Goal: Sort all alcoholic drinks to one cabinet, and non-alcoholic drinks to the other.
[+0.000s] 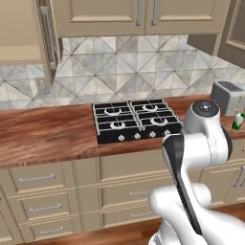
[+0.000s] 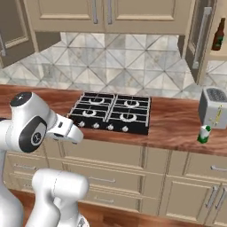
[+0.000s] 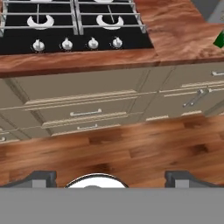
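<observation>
A slim dark-brown beer bottle [image 2: 217, 35] stands on the shelf of the right wall cabinet [image 2: 216, 56], whose door [image 2: 199, 37] is swung open. The small green-and-white carton [image 2: 204, 133] [image 1: 238, 120] stands on the wooden counter in front of the toaster; its green corner [image 3: 219, 39] shows at the right edge of the hand view. The left wall cabinet [image 1: 19, 33] is open too, with its door [image 1: 48, 33] swung out. My gripper [image 3: 110, 178] is open with nothing between its fingers, held above counter height in front of the counter, left of the carton and well apart from it.
A black gas stove [image 1: 136, 119] is set into the middle of the counter [image 1: 48, 131]. The silver toaster [image 2: 215, 107] stands at the right end. Tan drawers [image 3: 87, 113] run below the counter, above a wooden floor [image 3: 109, 148].
</observation>
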### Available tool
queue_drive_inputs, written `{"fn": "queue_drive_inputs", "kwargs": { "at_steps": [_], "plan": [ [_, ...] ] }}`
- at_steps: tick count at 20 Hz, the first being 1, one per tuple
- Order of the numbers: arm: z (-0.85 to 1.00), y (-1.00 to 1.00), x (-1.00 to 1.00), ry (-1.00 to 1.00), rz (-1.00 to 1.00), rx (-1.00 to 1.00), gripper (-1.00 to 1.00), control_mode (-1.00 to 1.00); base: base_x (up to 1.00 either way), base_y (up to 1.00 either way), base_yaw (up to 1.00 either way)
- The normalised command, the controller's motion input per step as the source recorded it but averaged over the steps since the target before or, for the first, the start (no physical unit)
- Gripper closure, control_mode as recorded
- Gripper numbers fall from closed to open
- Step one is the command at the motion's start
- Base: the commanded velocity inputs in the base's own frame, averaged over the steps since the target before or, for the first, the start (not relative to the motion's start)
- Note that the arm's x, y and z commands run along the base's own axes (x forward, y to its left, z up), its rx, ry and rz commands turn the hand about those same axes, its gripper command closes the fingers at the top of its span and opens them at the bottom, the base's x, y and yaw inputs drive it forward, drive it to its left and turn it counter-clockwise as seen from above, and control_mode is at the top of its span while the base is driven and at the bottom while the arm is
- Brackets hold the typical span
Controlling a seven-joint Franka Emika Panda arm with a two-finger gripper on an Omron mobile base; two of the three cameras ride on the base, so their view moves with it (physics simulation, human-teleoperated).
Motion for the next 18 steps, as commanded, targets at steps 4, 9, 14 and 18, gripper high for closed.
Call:
{"fn": "queue_drive_inputs", "kwargs": {
  "at_steps": [4,9,14,18],
  "plan": [
    [0.0,0.0,0.0,0.0,0.0,0.0,-1.0,1.0,0.0,-1.0,0.0],
    [0.0,0.0,0.0,0.0,0.0,0.0,-1.0,1.0,0.0,-1.0,0.0],
    [0.0,0.0,0.0,0.0,0.0,0.0,-1.0,1.0,0.0,-1.0,0.0],
    [0.0,0.0,0.0,0.0,0.0,0.0,-1.0,1.0,0.0,-1.0,0.0]
  ]
}}
